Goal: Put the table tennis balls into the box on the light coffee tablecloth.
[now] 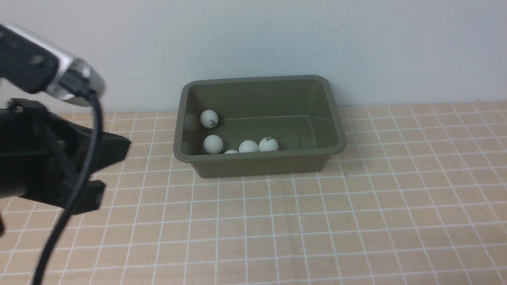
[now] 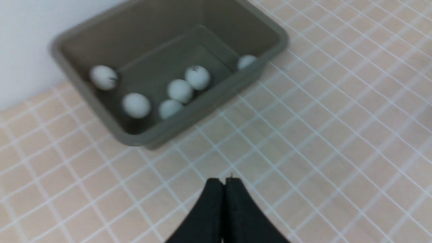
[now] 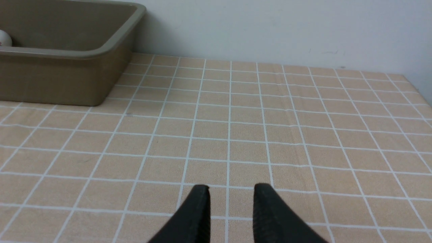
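The olive-green box (image 1: 257,155) stands on the light coffee tablecloth (image 1: 317,221) close to the wall. Several white table tennis balls (image 1: 213,144) lie inside it, mostly along its near and left walls. From the left wrist view the same balls (image 2: 180,90) show on the box floor. My left gripper (image 2: 224,180) is shut with nothing in it, hovering over bare cloth short of the box (image 2: 168,135). The left arm (image 1: 47,158) fills the front view's left edge. My right gripper (image 3: 232,189) is open and empty, low over the cloth to the right of the box (image 3: 67,54).
A pale wall (image 1: 356,47) runs right behind the box. In the right wrist view the cloth's far right edge (image 3: 416,91) meets the wall. A black cable (image 1: 85,158) hangs from the left arm.
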`<act>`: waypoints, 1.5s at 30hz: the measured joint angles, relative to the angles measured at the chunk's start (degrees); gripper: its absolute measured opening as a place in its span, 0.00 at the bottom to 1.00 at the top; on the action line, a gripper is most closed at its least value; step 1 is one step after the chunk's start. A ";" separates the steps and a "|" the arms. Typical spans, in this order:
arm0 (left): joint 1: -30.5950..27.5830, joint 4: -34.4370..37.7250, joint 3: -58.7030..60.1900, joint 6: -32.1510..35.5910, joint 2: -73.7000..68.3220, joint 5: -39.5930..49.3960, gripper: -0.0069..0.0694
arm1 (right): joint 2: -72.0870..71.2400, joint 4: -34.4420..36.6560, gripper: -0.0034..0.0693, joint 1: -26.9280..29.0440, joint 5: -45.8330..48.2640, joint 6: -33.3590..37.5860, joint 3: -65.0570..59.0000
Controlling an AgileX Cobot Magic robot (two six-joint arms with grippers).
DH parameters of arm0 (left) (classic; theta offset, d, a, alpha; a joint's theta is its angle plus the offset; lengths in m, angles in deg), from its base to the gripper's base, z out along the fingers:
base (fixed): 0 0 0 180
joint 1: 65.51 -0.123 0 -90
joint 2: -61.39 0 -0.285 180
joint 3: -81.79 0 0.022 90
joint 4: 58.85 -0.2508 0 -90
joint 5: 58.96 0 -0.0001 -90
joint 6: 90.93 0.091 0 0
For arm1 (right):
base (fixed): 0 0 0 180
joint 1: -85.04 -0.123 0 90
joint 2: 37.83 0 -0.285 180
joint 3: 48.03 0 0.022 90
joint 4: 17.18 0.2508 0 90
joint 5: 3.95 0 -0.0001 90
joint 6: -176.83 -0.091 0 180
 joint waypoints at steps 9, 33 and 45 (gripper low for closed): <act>-14.37 -0.51 19.04 0.26 24.55 -13.18 0.00 | 0.00 0.01 0.29 0.00 0.00 0.00 0.00; -14.73 -1.93 50.75 3.20 47.99 -33.62 0.00 | 0.00 -0.17 0.29 0.00 -0.17 0.31 -0.04; -14.73 -30.72 54.38 -28.34 48.13 -32.27 0.00 | 0.00 -0.17 0.29 0.00 -0.18 0.35 -0.04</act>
